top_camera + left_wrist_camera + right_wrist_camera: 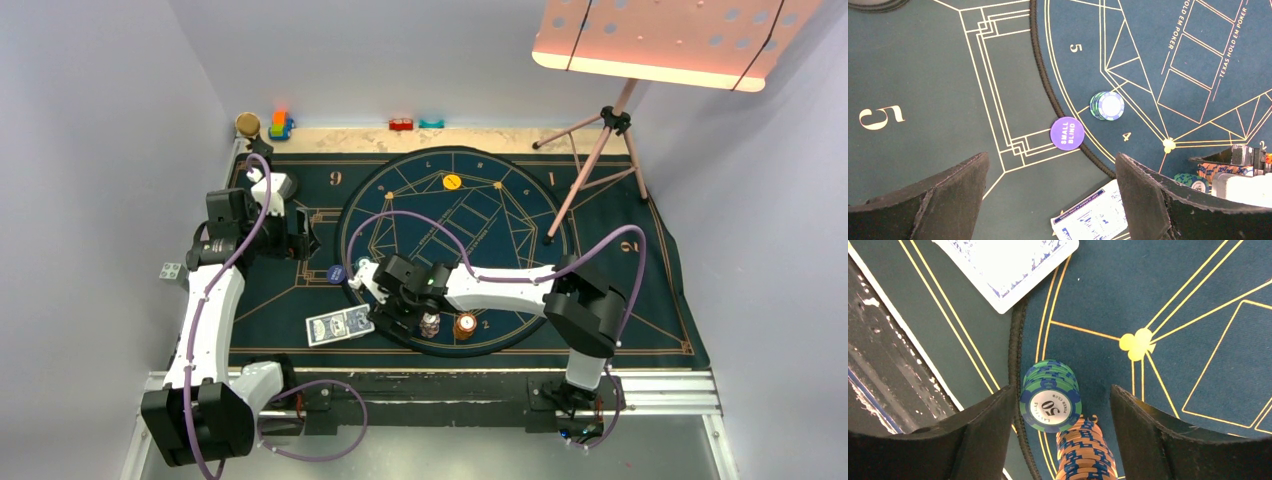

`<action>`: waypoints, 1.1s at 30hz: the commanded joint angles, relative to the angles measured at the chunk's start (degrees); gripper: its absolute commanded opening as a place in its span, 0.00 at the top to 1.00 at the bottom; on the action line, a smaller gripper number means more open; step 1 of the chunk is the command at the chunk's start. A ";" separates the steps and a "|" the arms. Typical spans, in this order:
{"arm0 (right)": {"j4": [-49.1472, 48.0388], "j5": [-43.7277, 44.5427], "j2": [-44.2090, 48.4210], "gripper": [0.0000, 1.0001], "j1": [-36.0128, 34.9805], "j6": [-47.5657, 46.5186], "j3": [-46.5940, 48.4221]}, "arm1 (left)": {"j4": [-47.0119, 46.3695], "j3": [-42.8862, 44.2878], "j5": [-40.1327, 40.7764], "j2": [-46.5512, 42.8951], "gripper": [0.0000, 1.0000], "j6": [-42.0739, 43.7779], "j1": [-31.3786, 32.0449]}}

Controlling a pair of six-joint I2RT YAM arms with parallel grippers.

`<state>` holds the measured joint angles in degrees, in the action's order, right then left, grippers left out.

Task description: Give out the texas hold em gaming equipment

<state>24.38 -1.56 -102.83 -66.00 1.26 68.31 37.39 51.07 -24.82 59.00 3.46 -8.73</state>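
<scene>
My right gripper [1060, 435] is open and empty; it also shows in the top view [410, 313]. A teal-and-blue chip stack [1050, 395] marked 50 and an orange chip stack [1085, 452] stand in the gap between its fingers. Two stacks show in the top view, a pale reddish one [430, 325] left of an orange one [465, 325]. Blue-backed cards [340, 325] lie left of them, near the front edge. My left gripper [1050, 200] is open and empty above the mat. Ahead of it lie a purple "small blind" disc [1067, 133] and a white-topped chip stack [1107, 106]. A yellow chip [452, 182] lies in the far circle.
A tripod music stand [600, 150] stands at the back right, its tray overhanging. Toy blocks [281, 125] and a cork-topped stand [247, 123] sit at the back edge. The mat's raised black circle seam [1015, 350] runs beside the stacks. The metal rail [450, 385] borders the front.
</scene>
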 commanded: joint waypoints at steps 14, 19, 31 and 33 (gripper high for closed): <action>-1.01 -2.25 0.42 0.58 -0.27 -0.89 -1.33 | -1.32 0.87 0.09 -0.38 0.00 -0.74 -0.49; -1.07 -3.21 1.68 0.70 -0.27 -0.76 -1.52 | -1.40 0.93 -0.01 -0.29 0.00 -0.74 -0.50; -0.19 -0.67 5.42 1.00 5.73 1.33 6.83 | -1.35 0.88 -0.14 -0.50 0.00 -0.64 -0.50; -0.77 0.94 5.32 1.00 8.88 2.09 8.40 | -1.27 0.87 -0.14 -0.53 0.00 -0.62 -0.50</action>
<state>25.30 -2.66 -101.01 -62.57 1.58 71.64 37.39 51.07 -24.82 59.00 3.46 -8.73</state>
